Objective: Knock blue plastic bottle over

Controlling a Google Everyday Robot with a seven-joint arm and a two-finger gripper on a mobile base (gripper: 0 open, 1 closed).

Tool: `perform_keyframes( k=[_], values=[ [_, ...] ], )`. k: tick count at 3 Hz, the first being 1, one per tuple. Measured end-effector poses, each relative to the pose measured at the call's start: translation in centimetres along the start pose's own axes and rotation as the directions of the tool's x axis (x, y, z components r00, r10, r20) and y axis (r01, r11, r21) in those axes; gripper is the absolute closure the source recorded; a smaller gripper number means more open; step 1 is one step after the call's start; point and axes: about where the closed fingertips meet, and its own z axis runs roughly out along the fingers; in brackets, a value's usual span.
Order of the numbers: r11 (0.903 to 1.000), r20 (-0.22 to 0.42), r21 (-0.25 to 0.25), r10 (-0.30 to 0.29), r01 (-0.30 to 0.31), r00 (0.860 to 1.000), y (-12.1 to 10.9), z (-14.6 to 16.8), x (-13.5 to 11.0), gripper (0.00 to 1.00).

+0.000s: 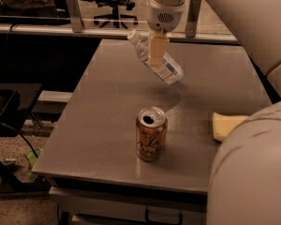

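Note:
The blue plastic bottle is a clear bottle with a white cap and pale label. It leans steeply over the far middle of the grey table, cap up and to the left, base down to the right near the tabletop. My gripper hangs from the white arm above, its tan tip right in front of the bottle's upper half and overlapping it. I cannot tell whether the bottle's base touches the table.
An orange drink can stands upright near the table's front middle. A yellow sponge lies at the right. My white arm body fills the lower right. A rail and office chairs stand behind the table.

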Motion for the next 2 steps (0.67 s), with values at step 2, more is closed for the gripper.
perform_keyframes(
  k=[2],
  values=[
    [0.9926,-0.155,-0.018,-0.122,0.12,0.98,1.05,2.06,-0.9,0.86]
  ],
)
